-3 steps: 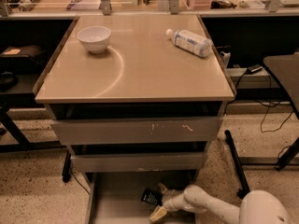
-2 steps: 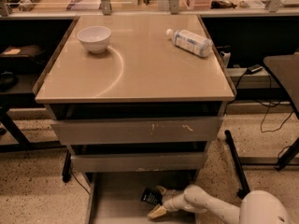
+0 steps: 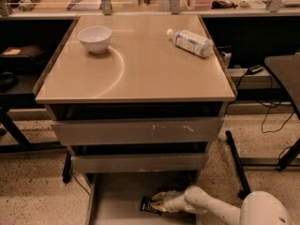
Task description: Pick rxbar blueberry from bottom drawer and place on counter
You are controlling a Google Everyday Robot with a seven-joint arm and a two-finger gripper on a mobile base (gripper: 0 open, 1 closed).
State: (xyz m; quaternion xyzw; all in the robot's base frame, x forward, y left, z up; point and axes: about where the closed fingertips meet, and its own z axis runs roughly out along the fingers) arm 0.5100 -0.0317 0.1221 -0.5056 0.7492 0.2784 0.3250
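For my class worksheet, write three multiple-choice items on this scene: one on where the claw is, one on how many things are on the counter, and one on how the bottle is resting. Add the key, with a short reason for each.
1. Where is the claw?
A. Above the counter
B. Low in the bottom drawer, at the rxbar blueberry
C. At the middle drawer's front

2. How many things are on the counter?
A. Two
B. Four
C. None

3. How is the bottle resting?
A. Upright
B. On its side
C. Inside the bowl

Key:
1 B, since the arm reaches in near the floor and the claw meets the dark bar on the drawer's grey floor.
2 A, since only the white bowl and the bottle are on it.
3 B, since the bottle's long body lies flat near the counter's far right edge.
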